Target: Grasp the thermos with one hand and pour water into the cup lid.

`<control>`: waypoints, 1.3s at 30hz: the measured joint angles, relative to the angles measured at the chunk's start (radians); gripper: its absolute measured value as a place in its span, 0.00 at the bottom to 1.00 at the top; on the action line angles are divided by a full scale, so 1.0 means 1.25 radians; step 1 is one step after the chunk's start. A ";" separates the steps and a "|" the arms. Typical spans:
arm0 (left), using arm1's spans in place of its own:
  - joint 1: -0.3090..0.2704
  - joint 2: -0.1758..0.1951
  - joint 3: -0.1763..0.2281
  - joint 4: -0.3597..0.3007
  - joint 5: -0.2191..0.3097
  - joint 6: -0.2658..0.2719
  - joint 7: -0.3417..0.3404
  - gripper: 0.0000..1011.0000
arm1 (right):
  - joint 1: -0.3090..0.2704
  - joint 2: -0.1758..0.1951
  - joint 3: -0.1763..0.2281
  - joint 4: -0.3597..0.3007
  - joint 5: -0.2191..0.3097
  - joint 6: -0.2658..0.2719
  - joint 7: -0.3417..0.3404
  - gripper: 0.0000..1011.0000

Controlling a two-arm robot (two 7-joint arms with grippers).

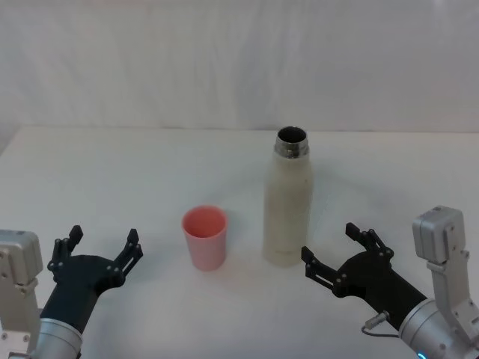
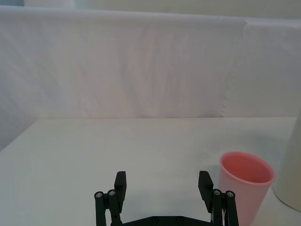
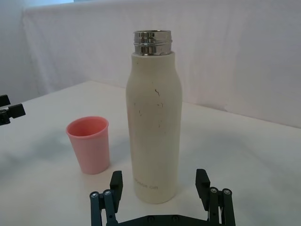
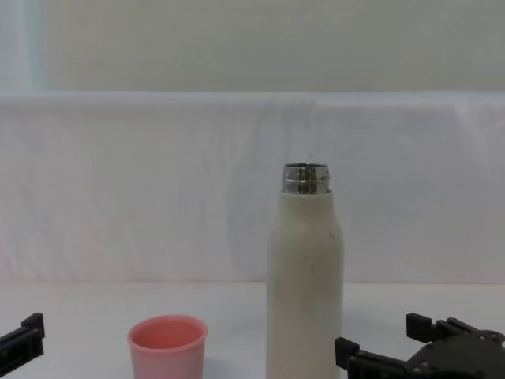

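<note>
We see the thermos (image 1: 288, 200) standing upright on the table (image 1: 112, 172), just ahead of our wide-spread, empty right hand (image 1: 338, 253), which is far nearer it than the open left hand (image 1: 99, 247), with the cup lid (image 1: 204, 237) beside the thermos.

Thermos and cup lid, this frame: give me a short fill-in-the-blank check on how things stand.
1. The thermos stands upright with its steel neck ____.
2. The cup lid stands on the thermos's ____ side.
3. The right gripper, nearest the thermos, has its fingers ____.
4. The left gripper holds ____.

Missing words: uncapped; left; open; nothing
</note>
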 joint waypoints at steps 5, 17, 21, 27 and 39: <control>0.000 0.000 0.000 0.000 0.000 0.000 0.000 0.99 | 0.000 0.000 0.000 0.000 0.000 0.001 0.000 0.99; 0.000 0.000 0.000 0.000 0.000 0.000 0.000 0.99 | 0.001 0.000 0.000 0.001 -0.001 0.002 0.000 0.99; 0.000 0.000 0.000 0.000 0.000 0.000 0.000 0.99 | 0.001 0.000 0.000 0.001 -0.001 0.003 0.000 0.99; 0.000 0.000 0.000 0.000 0.000 0.000 0.000 0.99 | 0.001 0.000 0.000 0.001 -0.001 0.003 0.000 0.99; 0.000 0.000 0.000 0.000 0.000 0.000 0.000 0.99 | 0.001 0.000 0.000 0.001 -0.001 0.004 0.001 0.99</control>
